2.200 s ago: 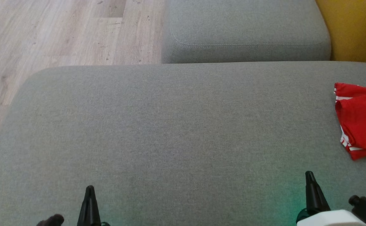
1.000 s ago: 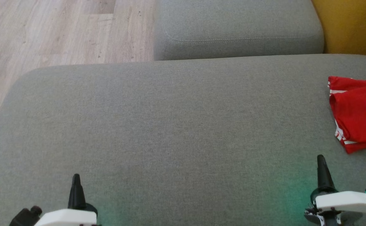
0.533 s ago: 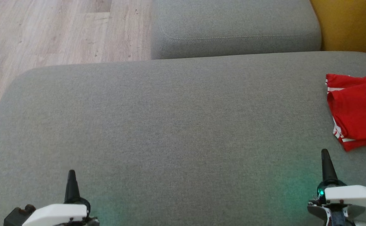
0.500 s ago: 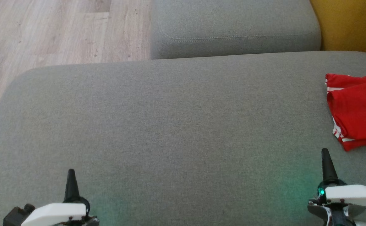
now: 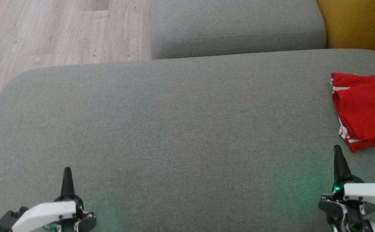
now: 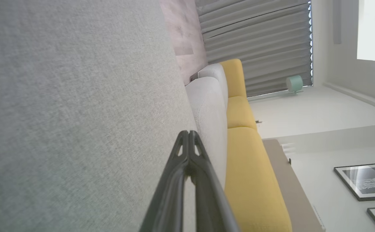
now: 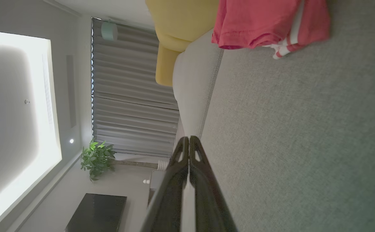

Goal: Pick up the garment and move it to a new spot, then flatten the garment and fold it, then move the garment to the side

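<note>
Head cam had shifted since the earlier frame. Both my arms had pushed further into view, w/ R gripper drifting toward the garment. L gripper and R gripper were both pinched fully shut, holding nothing. Garment was red w/ white side stripes, folded into a compact, slightly rumpled bundle. It lay at the far right of the grey sofa seat, near my R tip but not touching.

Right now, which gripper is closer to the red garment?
The right gripper, its tip just short of the red garment; the left gripper sits far across the grey cushion.
</note>
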Robot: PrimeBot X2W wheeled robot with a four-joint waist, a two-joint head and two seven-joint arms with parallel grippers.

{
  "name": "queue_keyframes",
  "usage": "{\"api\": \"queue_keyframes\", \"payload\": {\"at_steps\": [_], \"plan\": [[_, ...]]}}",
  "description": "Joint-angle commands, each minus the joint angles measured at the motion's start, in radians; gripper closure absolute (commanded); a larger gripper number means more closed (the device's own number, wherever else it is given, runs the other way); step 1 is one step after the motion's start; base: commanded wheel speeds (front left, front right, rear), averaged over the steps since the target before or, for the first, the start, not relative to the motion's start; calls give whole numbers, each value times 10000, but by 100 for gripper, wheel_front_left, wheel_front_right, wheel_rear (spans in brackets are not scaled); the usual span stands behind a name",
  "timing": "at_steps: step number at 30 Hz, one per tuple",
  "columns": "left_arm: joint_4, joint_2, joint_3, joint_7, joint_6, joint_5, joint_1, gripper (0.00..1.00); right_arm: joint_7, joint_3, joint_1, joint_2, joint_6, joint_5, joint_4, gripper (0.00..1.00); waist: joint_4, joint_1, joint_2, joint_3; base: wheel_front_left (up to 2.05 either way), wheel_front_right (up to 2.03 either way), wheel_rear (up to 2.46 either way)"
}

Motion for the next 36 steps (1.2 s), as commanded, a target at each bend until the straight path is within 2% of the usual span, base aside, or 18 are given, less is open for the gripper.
{"api": "queue_keyframes", "payload": {"at_steps": [1,19,36], "plan": [[-258,135,419,98,-151,-371,-653,100,107,111,-573,-199,-6,408,-306,100,-19,0,0,11,0,0,0],[-151,115,884,615,-399,-2347,-1115,100,611,-158,-1032,-193,-7,2396,-293,100,-173,0,0,99,0,0,0],[-144,62,968,685,-405,-2325,-1130,100,669,-223,-1047,-151,-7,2386,-289,100,-176,0,0,101,0,0,0]]}}
